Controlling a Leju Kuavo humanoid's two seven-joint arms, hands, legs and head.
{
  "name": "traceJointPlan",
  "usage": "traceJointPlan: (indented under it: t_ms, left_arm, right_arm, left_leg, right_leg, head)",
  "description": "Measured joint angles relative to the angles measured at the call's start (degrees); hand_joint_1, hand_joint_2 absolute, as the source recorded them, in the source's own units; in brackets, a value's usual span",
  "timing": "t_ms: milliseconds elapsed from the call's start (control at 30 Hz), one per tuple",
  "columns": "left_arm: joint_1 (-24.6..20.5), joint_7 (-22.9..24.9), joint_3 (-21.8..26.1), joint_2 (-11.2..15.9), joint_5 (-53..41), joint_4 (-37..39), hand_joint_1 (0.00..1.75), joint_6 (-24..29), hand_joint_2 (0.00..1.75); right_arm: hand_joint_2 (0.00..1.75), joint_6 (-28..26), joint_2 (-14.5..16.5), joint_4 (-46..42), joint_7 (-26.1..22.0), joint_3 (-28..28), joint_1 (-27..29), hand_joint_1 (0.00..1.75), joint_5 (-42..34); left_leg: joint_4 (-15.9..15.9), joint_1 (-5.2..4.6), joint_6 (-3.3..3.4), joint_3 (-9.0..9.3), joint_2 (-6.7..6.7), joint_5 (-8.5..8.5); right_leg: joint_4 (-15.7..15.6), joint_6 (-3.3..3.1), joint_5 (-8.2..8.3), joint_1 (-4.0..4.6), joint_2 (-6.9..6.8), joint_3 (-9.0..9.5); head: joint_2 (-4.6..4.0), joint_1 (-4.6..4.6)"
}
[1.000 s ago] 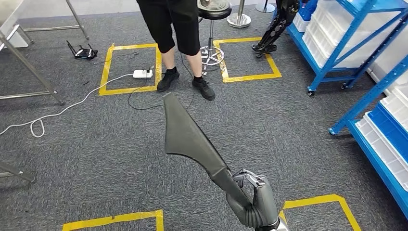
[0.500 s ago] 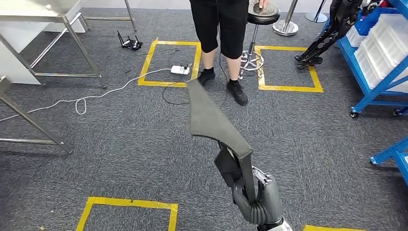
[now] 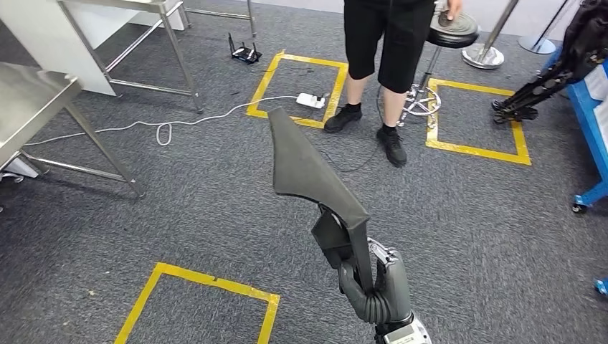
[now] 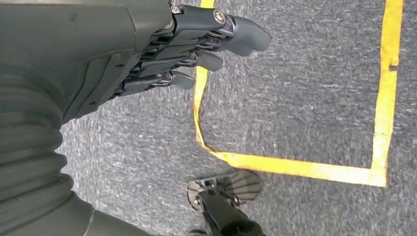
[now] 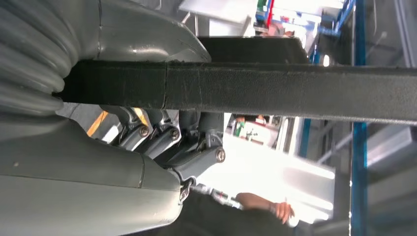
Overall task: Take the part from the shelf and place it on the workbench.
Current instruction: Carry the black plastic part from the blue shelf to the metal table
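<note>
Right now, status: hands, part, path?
Right hand grips the dark part, upright. Left hand holds nothing, hanging over the carpet. Steel workbench at left; person stands ahead.

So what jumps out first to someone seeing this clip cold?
The long dark grey felt-like part dominates, standing up mid-frame from the right hand, which grips its lower end. Beyond it a person in black shorts stands on the grey carpet beside a black round stool, and a steel workbench sits at left.
</note>
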Motion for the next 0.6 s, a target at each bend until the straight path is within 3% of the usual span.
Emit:
traceJointPlan:
  t_ms: [33,67,133,167,233,267,300,333,400,433,500,533,600]
  left_arm:
    - [0.1,0.2,0.0,0.0,-0.1,0.0,0.00,0.0,1.75]
    - [0.1,0.6,0.0,0.0,-0.3,0.0,0.00,-0.1,1.75]
    - [0.1,1.6,-0.1,-0.1,-0.5,0.0,0.00,-0.2,1.75]
    - [0.1,2.1,-0.1,-0.2,-0.6,0.0,0.00,-0.2,1.75]
    - [0.3,3.0,-0.1,-0.3,-0.8,0.0,0.00,-0.3,1.75]
    - [0.4,3.2,-0.1,-0.4,-0.9,0.0,0.00,-0.3,1.75]
    - [0.6,3.3,-0.1,-0.5,-1.0,0.0,0.00,-0.4,1.75]
    - [0.7,3.4,-0.1,-0.6,-1.1,0.0,0.00,-0.4,1.75]
    - [0.7,3.2,-0.1,-0.7,-1.2,0.0,0.00,-0.3,1.75]
    - [0.7,3.0,-0.1,-0.7,-1.2,0.0,0.00,-0.3,1.75]
    - [1.0,2.6,-0.1,-0.7,-1.2,0.0,0.00,-0.2,1.75]
    - [1.2,2.5,-0.1,-0.7,-1.2,0.0,0.00,-0.2,1.75]
    - [1.2,2.4,-0.1,-0.8,-1.3,0.0,0.00,-0.1,1.75]
  right_arm:
    - [1.75,0.0,0.1,0.0,0.1,0.0,-0.1,1.75,0.0]
    - [1.75,-0.1,0.1,0.1,0.2,-0.1,0.0,1.75,0.0]
    - [1.75,-0.3,0.1,0.2,0.4,-0.3,0.2,1.75,0.0]
    - [1.75,-0.4,0.1,0.3,0.5,-0.4,0.4,1.75,0.0]
    - [1.75,-0.5,0.0,0.5,0.7,-0.6,0.7,1.75,0.0]
    - [1.75,-0.6,0.0,0.6,0.8,-0.7,0.8,1.75,0.0]
    - [1.75,-0.6,0.0,0.7,0.8,-0.7,0.9,1.75,0.1]
    - [1.75,-0.7,0.0,0.7,0.8,-0.8,0.8,1.75,0.1]
    - [1.75,-0.7,0.0,0.7,1.0,-0.9,0.9,1.75,0.2]
    - [1.75,-0.7,0.0,0.7,1.1,-0.9,0.9,1.75,0.2]
    - [1.75,-0.7,0.1,0.7,1.2,-0.9,0.8,1.75,0.2]
    - [1.75,-0.7,0.1,0.7,1.2,-0.9,0.7,1.75,0.2]
    - [1.75,-0.7,0.3,0.7,1.2,-1.0,0.7,1.75,0.2]
  left_leg:
    - [-0.3,0.09,0.38,0.02,-0.75,0.16]
    - [-0.5,0.29,0.81,0.05,-1.47,0.41]
    - [-0.8,0.66,1.42,-0.09,-2.89,0.82]
    - [-0.7,0.73,1.61,-0.31,-3.72,0.96]
    - [-0.7,0.77,1.65,-0.63,-5.59,1.14]
    - [-0.7,0.83,1.57,-0.69,-6.52,1.23]
    - [-0.7,0.91,1.41,-0.71,-7.43,1.33]
    - [-0.6,1.00,1.18,-0.76,-8.27,1.44]
    - [-0.5,0.92,0.49,-1.08,-9.85,1.68]
    - [-0.6,0.89,0.08,-1.26,-10.51,1.84]
    - [-0.9,1.08,-0.79,-1.52,-11.61,2.30]
    - [-0.8,1.09,-1.11,-1.74,-11.04,2.22]
    - [2.4,0.98,-1.52,-3.26,-7.69,0.30]
  right_leg:
    - [0.3,0.27,-0.27,-0.07,0.49,-0.07]
    - [1.3,0.48,-0.94,-0.15,1.82,-0.50]
    - [6.7,0.41,-3.58,-0.43,5.61,-3.11]
    - [10.5,0.29,-5.13,-0.53,6.73,-5.00]
    - [15.2,0.61,-6.38,-0.78,7.41,-7.51]
    - [14.6,1.10,-5.69,-0.94,7.56,-7.33]
    - [11.8,1.73,-4.24,-1.16,7.98,-6.07]
    - [7.9,2.33,-2.65,-1.49,9.25,-4.24]
    - [1.7,2.54,-0.54,-1.88,11.56,-1.50]
    - [0.4,2.18,-0.25,-1.86,12.15,-0.95]
    - [0.1,1.06,0.06,-1.74,10.99,-0.62]
    - [0.0,0.62,0.24,-1.78,10.31,-0.42]
    - [-0.2,-0.31,0.50,-1.96,8.76,-0.19]
  head:
    - [0.00,0.04]
    - [0.00,0.11]
    - [0.00,0.41]
    - [0.00,0.49]
    - [0.00,0.54]
    - [0.00,0.55]
    - [0.00,0.54]
    - [0.00,0.58]
    - [0.00,0.61]
    - [0.00,0.64]
    - [0.00,0.64]
    - [0.00,0.62]
    - [0.00,0.20]
